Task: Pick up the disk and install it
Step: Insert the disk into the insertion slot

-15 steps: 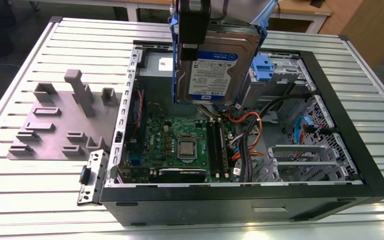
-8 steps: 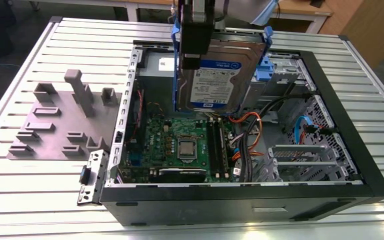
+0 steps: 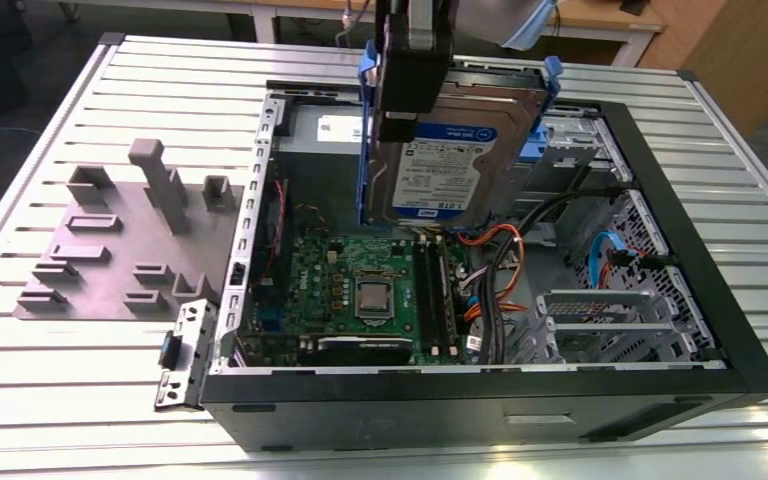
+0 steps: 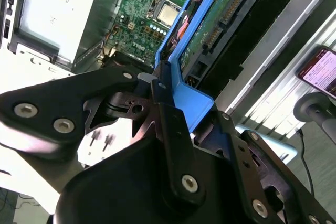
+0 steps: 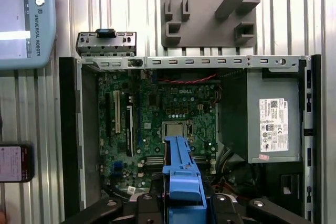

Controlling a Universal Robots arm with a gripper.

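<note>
Exterior view: gripper (image 3: 407, 95) was clamped on the disk (image 3: 462, 150), holding it on edge over the open computer case (image 3: 747, 335). Motherboard (image 3: 357, 285) lay below it inside.

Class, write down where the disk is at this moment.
In the exterior view the disk is held upright by the gripper, above the open computer case and its motherboard.

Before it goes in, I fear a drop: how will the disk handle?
Likely stiff and heavy: the disk is a metal slab hanging upright, unbent. It might slip, since the jaws seem to pinch its smooth blue frame.
</note>
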